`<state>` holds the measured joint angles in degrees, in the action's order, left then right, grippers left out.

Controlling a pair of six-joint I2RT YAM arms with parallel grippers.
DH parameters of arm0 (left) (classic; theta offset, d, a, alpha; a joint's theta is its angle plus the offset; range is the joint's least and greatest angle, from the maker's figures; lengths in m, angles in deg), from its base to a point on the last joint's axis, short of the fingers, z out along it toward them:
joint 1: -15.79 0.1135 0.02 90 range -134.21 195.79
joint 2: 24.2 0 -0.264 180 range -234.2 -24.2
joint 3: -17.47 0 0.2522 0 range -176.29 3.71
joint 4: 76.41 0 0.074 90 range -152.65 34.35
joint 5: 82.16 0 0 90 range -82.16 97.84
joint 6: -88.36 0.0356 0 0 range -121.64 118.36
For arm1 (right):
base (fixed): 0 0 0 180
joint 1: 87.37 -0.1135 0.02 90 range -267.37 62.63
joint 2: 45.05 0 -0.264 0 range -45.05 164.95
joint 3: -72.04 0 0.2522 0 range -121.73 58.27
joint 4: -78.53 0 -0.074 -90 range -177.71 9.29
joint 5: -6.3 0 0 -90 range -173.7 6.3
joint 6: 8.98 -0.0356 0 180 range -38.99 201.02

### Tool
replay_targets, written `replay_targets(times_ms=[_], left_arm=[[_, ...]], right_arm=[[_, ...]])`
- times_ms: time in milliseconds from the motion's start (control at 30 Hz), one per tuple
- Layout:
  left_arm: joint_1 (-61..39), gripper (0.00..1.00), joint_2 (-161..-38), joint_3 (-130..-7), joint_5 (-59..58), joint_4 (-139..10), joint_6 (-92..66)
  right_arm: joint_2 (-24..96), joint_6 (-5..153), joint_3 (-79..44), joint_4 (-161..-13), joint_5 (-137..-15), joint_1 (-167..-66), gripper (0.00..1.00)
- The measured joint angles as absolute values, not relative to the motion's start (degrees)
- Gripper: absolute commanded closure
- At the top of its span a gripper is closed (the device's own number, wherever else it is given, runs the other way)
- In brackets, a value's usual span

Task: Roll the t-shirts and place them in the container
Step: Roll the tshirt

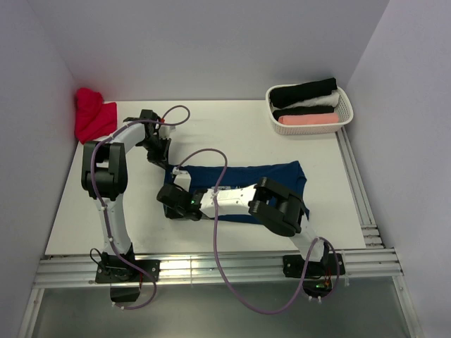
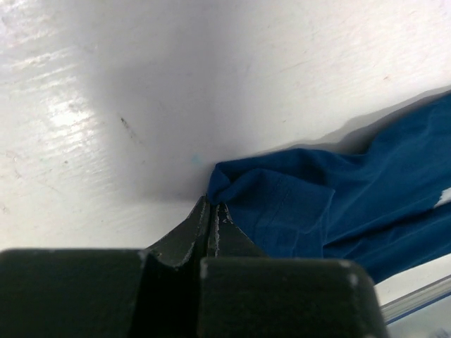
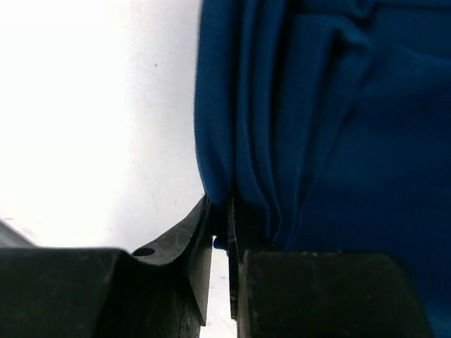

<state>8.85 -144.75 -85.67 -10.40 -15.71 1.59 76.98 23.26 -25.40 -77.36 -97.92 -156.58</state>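
Observation:
A navy t-shirt (image 1: 282, 179) lies folded into a long strip across the middle of the table. My left gripper (image 1: 170, 166) is at the strip's far left corner. In the left wrist view its jaws (image 2: 213, 205) are pressed together with the corner of the navy cloth (image 2: 296, 211) pinched at their tips. My right gripper (image 1: 171, 196) is at the near left corner. In the right wrist view its jaws (image 3: 221, 211) are closed on the folded edge of the navy cloth (image 3: 331, 141), with only a narrow gap between them.
A crumpled red t-shirt (image 1: 93, 116) lies at the back left against the wall. A white basket (image 1: 346, 105) at the back right holds rolled black (image 1: 304, 91), white (image 1: 313, 105) and pink (image 1: 308, 120) shirts. Metal rails (image 1: 359, 190) run along the right and front edges.

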Motion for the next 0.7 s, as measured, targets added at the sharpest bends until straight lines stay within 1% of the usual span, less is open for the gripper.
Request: replay_targets(times_ms=[267,333,433,467,500,533,667,700], left_arm=[[8.78,1.0,-144.69,-86.76,-7.75,-12.57,2.0],[8.78,0.97,-144.69,-87.18,-7.75,-12.0,2.02],[8.78,0.74,-144.69,-87.55,-8.32,-11.67,2.33],[8.78,0.65,-144.66,-87.66,-8.69,-11.8,2.44],[8.78,0.61,-144.66,-87.79,-9.04,-12.0,2.55],[8.78,0.54,-144.66,-87.99,-9.39,-12.3,2.57],[9.02,0.46,-144.07,-88.6,-12.02,-12.63,2.92],[9.24,0.45,-143.88,-88.93,-13.04,-12.5,3.25]], right_arm=[[72.11,16.7,-12.95,-91.96,-97.24,-156.47,0.93],[71.63,15.24,-11.24,-94.41,-97.08,-156.36,0.93],[71.17,13.51,-9.56,-96.75,-96.91,-156.18,0.93],[71.17,13.14,-9.51,-96.81,-96.78,-156.16,0.93],[71.17,12.79,-9.51,-96.88,-96.58,-156.16,0.93],[71.15,12.53,-9.51,-96.86,-96.32,-156.16,0.93],[71.15,11.37,-9.56,-95.68,-96.06,-156.21,0.94],[71.15,11.15,-9.65,-95.33,-96.08,-156.21,0.94]])
